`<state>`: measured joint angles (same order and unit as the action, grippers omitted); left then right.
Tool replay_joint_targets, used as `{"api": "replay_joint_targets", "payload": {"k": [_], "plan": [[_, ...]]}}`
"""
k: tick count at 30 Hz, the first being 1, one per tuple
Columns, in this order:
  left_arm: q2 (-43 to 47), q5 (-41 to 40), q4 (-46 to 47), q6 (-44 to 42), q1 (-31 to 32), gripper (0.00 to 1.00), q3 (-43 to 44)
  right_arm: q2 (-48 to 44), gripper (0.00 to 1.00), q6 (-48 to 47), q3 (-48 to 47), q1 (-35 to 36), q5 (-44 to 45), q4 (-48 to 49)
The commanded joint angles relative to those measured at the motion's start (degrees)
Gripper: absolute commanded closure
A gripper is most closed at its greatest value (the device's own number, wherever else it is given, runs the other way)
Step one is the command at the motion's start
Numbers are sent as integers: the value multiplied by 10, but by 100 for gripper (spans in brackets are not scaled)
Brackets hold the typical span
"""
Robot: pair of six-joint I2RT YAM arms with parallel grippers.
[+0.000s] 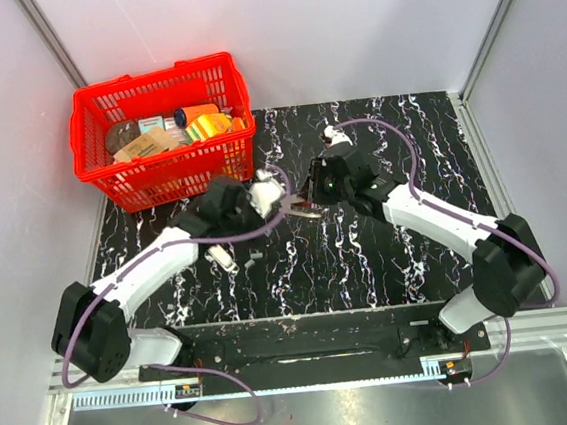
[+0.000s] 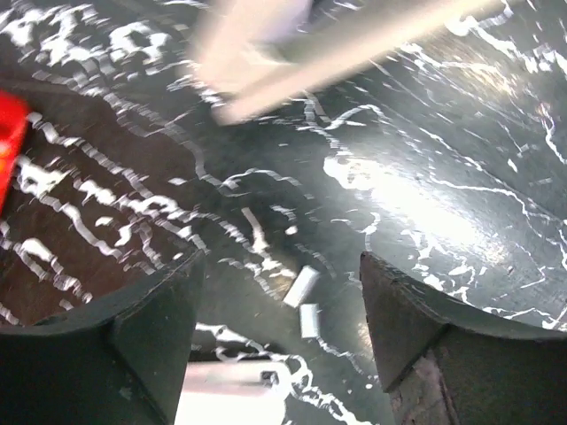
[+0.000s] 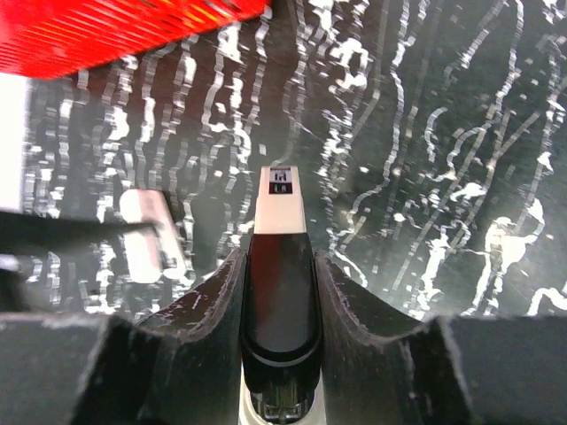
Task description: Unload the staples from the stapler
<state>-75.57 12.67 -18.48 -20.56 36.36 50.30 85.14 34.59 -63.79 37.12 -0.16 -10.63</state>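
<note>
My right gripper is shut on the stapler, a slim black bar whose pale beige end points away from me, held above the black marbled table. In the top view the stapler sits between the right gripper and the left gripper, which are close together. My left gripper is open and empty above the table. Two short silvery staple strips lie on the table below and between its fingers. A blurred pale bar crosses the top of the left wrist view.
A red basket with several packaged goods stands at the table's back left, close behind the grippers; its wall shows in the right wrist view. A white oblong stick lies on the table under the left forearm.
</note>
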Motion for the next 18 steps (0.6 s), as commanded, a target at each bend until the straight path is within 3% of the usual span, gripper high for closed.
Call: {"api": "replay_joint_targets", "payload": {"k": [1, 5, 13, 18], "plan": [[14, 96, -52, 75, -125, 24, 101, 36, 100, -31, -62, 1, 74, -29], [66, 134, -95, 77, -205, 23, 131, 91, 100, -60, -101, 0, 104, -40], [173, 111, -155, 43, -250, 23, 81, 172, 100, -115, -200, 1, 171, -40], [204, 112, -186, 38, -272, 23, 69, 206, 100, -151, -211, 1, 223, 7]]}}
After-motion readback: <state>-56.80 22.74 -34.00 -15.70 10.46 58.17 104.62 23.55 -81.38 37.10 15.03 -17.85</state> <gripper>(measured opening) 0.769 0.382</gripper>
